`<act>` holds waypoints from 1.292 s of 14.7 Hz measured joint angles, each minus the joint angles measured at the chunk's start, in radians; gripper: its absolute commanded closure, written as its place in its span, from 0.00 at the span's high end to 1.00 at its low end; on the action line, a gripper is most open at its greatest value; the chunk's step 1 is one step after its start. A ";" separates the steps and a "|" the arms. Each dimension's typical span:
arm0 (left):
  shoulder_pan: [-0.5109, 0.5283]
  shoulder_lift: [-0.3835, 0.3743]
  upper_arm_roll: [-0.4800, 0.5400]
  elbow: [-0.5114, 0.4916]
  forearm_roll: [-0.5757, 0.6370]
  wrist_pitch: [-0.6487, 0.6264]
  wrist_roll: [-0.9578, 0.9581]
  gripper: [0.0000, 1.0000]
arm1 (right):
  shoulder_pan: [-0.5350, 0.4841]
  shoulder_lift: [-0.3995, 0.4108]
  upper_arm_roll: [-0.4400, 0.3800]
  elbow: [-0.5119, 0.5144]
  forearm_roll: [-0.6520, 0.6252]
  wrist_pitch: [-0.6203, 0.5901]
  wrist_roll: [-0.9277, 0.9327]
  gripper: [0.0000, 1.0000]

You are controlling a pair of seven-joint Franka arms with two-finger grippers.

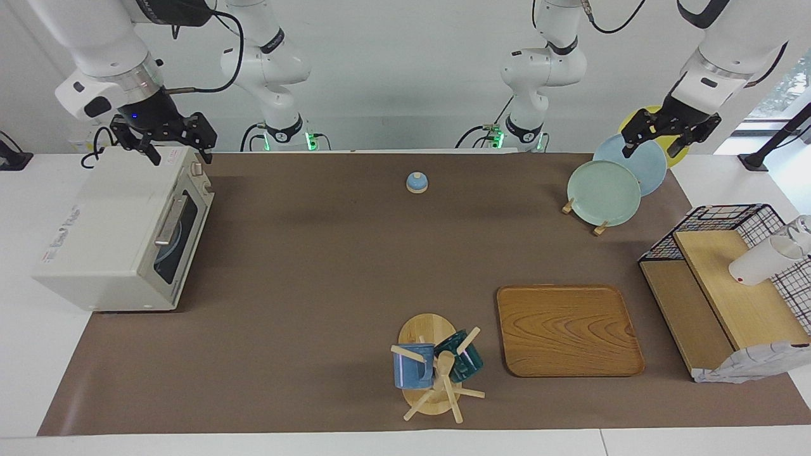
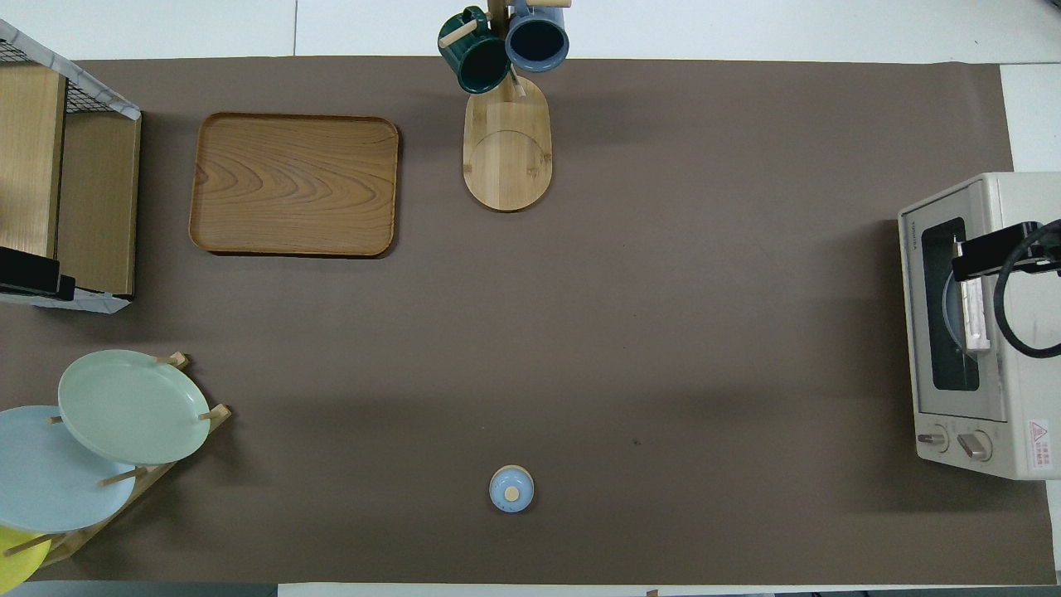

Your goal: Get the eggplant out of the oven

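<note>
Currently:
Oven [image 1: 120, 234]: door closed, at right arm's bench end.
Right gripper [image 1: 166, 140]: over oven, jaws released.
Left gripper [image 1: 666, 132]: over plates [image 1: 605, 192], jaws released.

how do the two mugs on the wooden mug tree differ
The dark green mug is deep teal-green; the blue mug is pale blue-grey. The green mug hangs toward the left arm's end of the table, the blue mug toward the right arm's end. Both hang tilted on pegs of the same mug tree.
</note>
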 measured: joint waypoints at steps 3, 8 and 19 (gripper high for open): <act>0.000 0.000 -0.001 -0.001 0.000 0.000 0.000 1.00 | 0.000 0.000 0.001 0.000 0.000 0.000 0.000 1.00; -0.001 0.000 -0.009 -0.001 0.000 0.000 0.000 1.00 | 0.000 0.000 0.003 -0.008 0.001 0.000 0.000 0.63; -0.001 -0.001 -0.012 -0.005 0.000 0.003 0.000 1.00 | -0.066 -0.084 -0.011 -0.293 -0.138 0.211 0.108 0.00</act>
